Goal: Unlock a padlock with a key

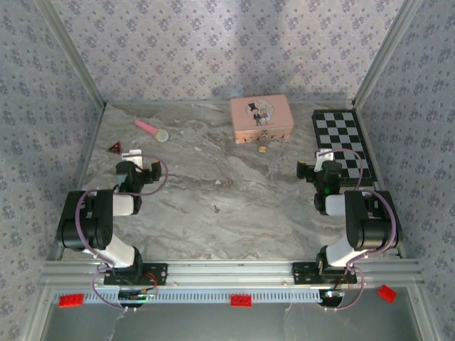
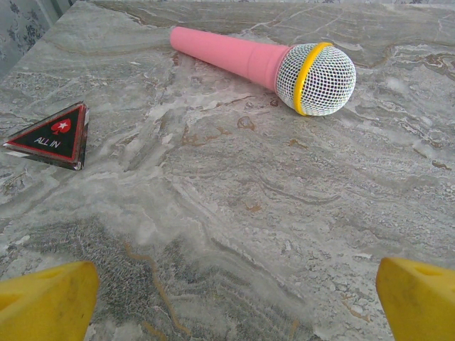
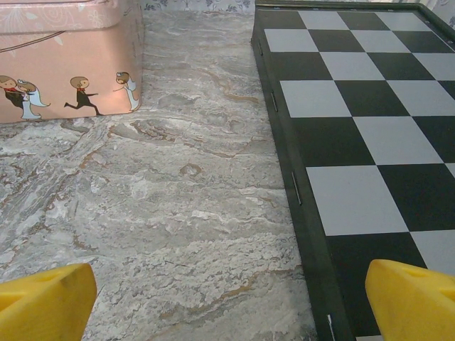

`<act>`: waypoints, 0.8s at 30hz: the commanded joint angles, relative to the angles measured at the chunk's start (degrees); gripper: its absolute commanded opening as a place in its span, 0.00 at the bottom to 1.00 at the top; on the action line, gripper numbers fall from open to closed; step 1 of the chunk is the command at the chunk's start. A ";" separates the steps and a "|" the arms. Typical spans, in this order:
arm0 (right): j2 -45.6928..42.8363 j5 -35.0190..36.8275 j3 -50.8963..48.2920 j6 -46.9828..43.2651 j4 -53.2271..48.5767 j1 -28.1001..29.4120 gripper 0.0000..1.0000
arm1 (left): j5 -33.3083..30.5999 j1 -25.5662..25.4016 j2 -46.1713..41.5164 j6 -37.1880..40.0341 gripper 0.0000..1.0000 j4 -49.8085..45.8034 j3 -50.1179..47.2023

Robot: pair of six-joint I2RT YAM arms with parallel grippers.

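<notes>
The marble bench [image 1: 213, 177] is seen whole from the top view, with the chessboard [image 1: 341, 142] at its far right and a pink tin [image 1: 261, 118] just left of it at the back. A pink microphone [image 1: 151, 130] lies far left, with a red-edged triangle [image 1: 114, 148] near it. The padlock [image 1: 263, 149] is a tiny gold speck on the bench just in front of the tin. The key [image 1: 215, 208] looks to be the small dark speck mid-bench, well apart from the padlock and between the two arms. The left wrist view adds detail: the microphone's white mesh head with a yellow band, and "ALL IN" on the triangle. The right wrist view adds cartoon bride-and-groom figures on the tin's side and the board's dark rim. The left gripper [image 2: 233, 295] has its yellow fingers spread wide over bare bench, holding nothing. The right gripper [image 3: 231, 297] is likewise wide apart and empty, one finger over the board's edge.
</notes>
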 commanded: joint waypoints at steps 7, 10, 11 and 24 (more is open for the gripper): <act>-2.20 1.31 -2.88 -2.35 4.89 2.26 0.99 | -1.35 -3.12 -6.43 3.66 1.00 -0.17 -1.43; -4.00 1.83 -3.75 -2.56 4.88 2.61 0.99 | -1.53 -4.48 -12.55 3.51 1.00 -9.31 0.26; -5.03 2.00 -3.92 -2.97 4.43 2.97 0.99 | -1.39 -5.25 -14.45 3.53 1.00 -12.12 0.69; -34.77 0.45 5.56 3.03 -31.00 12.25 0.99 | -11.89 -11.94 -42.86 -12.08 1.00 -34.10 4.20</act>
